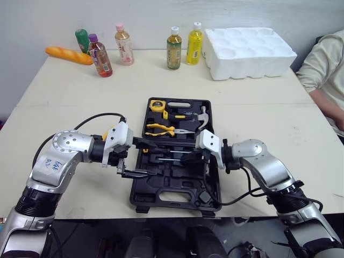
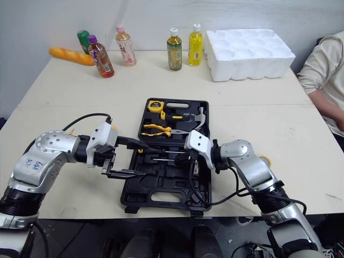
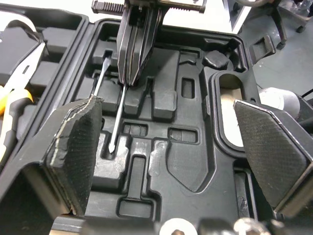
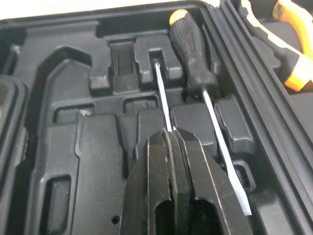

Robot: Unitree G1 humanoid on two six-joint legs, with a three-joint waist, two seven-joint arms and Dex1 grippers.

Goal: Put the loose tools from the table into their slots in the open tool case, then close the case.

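- My right fingers (image 4: 171, 139) are pressed together on the thin metal shaft of a screwdriver (image 4: 161, 93), over the near half of the open tool case (image 1: 141, 200).
- The held shaft runs from my fingertips along the moulded tray, and its far end sits in a narrow notch there. My own fingers hide its handle end.
- A second screwdriver (image 4: 190, 49), with a black ribbed handle and an orange cap, lies in its slot just beside the held one, nearer the hinge.
- My left fingers (image 1: 153, 160) are spread wide apart and hold nothing. They hang over the left part of the same near half, pointing toward my right fingers.
- The case lies flat at the near edge of the counter (image 1: 70, 107), lid folded away from me.
- In the far half sit a yellow tape measure (image 1: 157, 106), yellow-handled pliers (image 1: 161, 129) and a hammer (image 1: 201, 117).
- Along the far edge of the counter stand several bottles (image 1: 173, 48), well apart from the case, with a white foam tray (image 1: 250, 51) to their right.
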